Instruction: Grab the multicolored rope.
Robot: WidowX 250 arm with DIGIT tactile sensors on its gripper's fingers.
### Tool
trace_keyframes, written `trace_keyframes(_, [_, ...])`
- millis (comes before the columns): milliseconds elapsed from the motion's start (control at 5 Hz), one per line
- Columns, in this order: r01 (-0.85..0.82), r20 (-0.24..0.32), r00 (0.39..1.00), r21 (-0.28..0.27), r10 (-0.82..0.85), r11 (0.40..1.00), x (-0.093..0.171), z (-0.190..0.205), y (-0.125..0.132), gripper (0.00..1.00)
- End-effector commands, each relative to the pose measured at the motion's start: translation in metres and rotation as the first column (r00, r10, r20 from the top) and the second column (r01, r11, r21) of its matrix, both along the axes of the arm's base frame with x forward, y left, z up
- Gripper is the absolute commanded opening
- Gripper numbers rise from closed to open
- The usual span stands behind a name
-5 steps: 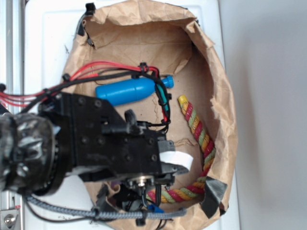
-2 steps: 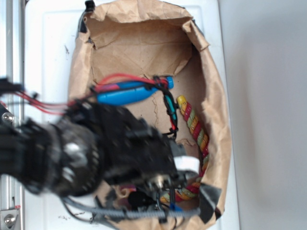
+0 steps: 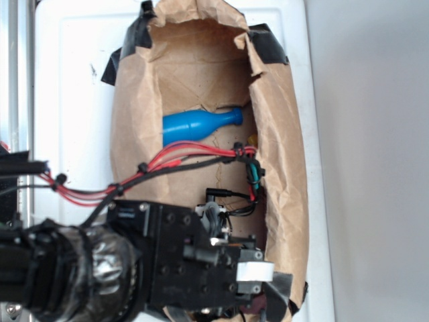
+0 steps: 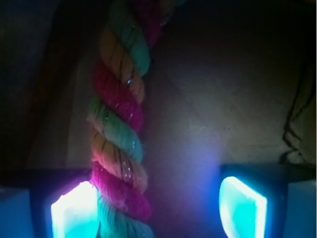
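In the wrist view the multicolored rope [image 4: 119, 124], twisted from red, yellow and pale green strands, runs from top to bottom over the brown paper floor. My gripper [image 4: 158, 208] is open and straddles it. The rope lies against the left fingertip [image 4: 74, 210], with a wide gap to the right fingertip [image 4: 242, 206]. In the exterior view my gripper [image 3: 253, 278] reaches into the bottom end of the paper bag [image 3: 278, 154]. There the bag wall and the arm hide nearly all of the rope.
A blue plastic bottle [image 3: 198, 124] lies across the bag's middle, well away from my fingers. Red and black cables [image 3: 181, 161] drape over the bag's left wall. The bag rests on a white surface [image 3: 74, 100], with black tape [image 3: 268, 50] at its rim.
The arm has shifted toward the bottom of the frame, deeper into the bag's near end. The bag's sides have folded inward, hiding the rope that showed along the right wall.
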State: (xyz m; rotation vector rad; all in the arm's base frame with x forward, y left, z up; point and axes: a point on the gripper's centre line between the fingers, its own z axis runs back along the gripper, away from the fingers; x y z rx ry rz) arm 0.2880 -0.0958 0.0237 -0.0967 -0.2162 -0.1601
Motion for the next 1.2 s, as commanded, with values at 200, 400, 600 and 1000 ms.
trace_keyframes(200, [-0.11, 0.053, 0.992, -0.112, 0.117, 0.988, 0.009, 0.04, 0.038, 0.0])
trace_keyframes(400, [-0.149, 0.085, 0.984, -0.105, 0.158, 0.983, 0.013, 0.047, 0.05, 0.0])
trace_keyframes(600, [-0.271, 0.105, 0.955, -0.071, 0.277, 0.96, 0.018, 0.056, 0.08, 0.0])
trace_keyframes(1000, [-0.435, 0.114, 0.889, -0.099, 0.444, 0.895, 0.008, 0.123, 0.123, 0.0])
